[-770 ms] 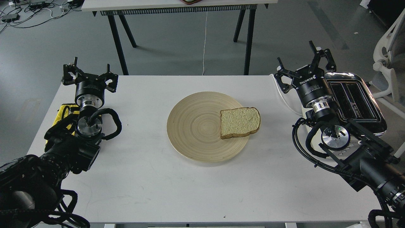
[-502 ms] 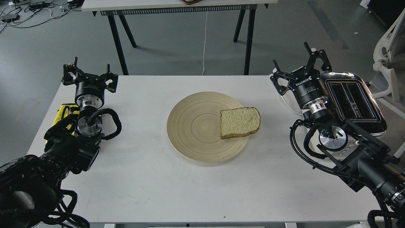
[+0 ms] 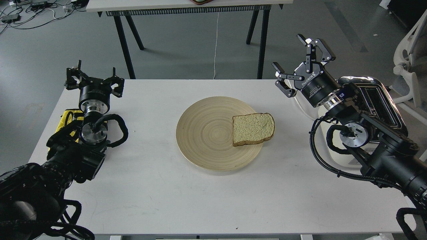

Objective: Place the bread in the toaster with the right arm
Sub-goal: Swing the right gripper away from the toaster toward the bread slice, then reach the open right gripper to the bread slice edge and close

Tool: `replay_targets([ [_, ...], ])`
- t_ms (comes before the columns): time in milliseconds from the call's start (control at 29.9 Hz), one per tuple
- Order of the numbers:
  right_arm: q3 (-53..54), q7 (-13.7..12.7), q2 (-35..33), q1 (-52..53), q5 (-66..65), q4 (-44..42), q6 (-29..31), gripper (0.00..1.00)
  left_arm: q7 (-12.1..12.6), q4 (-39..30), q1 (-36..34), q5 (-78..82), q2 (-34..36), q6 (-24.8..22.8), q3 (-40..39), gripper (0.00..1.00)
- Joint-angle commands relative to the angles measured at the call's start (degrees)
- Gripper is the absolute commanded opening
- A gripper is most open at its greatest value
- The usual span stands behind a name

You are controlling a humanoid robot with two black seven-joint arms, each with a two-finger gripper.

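My R arm (image 3: 367, 140) covers much of the toaster (image 3: 383, 100); the chrome top, parts of the slots and parts of the cream body show, front side hidden. Chair at far R is cut off by the frame edge. R tool (image 3: 302, 61) is up over the table's (image 3: 150, 186) back-R corner, fingers spread wide, holding nothing, touching nothing. L tool (image 3: 94, 78) also spread, empty. Bread slice (image 3: 253, 128) lies flat on the R side of the wooden plate (image 3: 206, 133), crust overhanging the rim slightly, well apart from both tools.
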Motion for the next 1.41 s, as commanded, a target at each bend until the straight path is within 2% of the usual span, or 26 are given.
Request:
replay_targets([
  [0,-2.91,-0.05,-2.06,1.65,-8.59,0.17,-2.13,0.99,0.01,0.01,0.03,0.06,0.02,0.0,-0.05,1.0],
  [234,-8.89,-0.31,-6.89,3.06,-24.31,0.7,-8.19,0.99,0.01,0.0,-0.06,0.06,-0.07,0.0,0.03,1.0],
  [401,-13.63,-0.83,-7.34,3.15,-36.98,0.44,-14.95,0.99,0.01,0.0,-0.06,-0.03,-0.07,0.0,-0.05,1.0],
  [569,-18.99,-6.01,-6.99,3.24,-39.1,-0.18,-20.76,0.99,0.01,0.0,-0.06,0.06,-0.07,0.0,-0.05,1.0],
  [636,-21.1,-7.16,-6.99,3.32,-39.11,-0.27,-22.52,0.99,0.01,0.0,-0.06,0.06,-0.07,0.0,0.03,1.0],
  [1372,-30.43,-8.31,0.13,3.32,-39.11,-5.72,-25.51,0.98,0.01,0.0,-0.06,0.06,-0.07,0.0,0.03,1.0],
])
